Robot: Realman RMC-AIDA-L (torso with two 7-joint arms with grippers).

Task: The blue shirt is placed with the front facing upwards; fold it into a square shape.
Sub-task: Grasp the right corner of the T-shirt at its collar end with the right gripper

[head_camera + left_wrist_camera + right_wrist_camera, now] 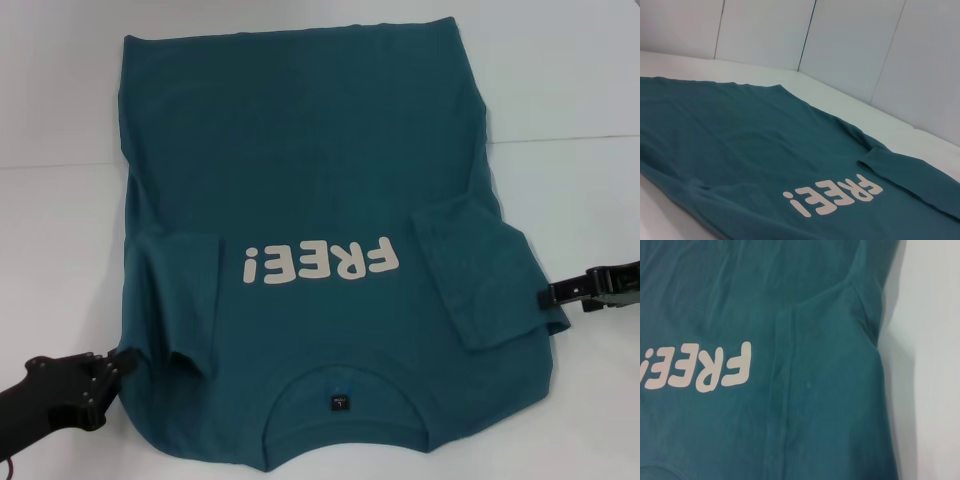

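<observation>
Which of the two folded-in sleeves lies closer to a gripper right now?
Neither of the blue shirt's sleeves: the right gripper touches the right-hand one's edge; the left gripper pinches the other sleeve's edge.

The head view's lower corner is cutting off the left gripper (118, 365), and the neck label's (339, 403) print is reading too small.

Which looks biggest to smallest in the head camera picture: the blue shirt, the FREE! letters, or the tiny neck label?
1. The blue shirt, filling most of the picture.
2. The FREE! letters, a short strip across the chest.
3. The neck label, a tiny dark square inside the collar.
No ties here.
</observation>
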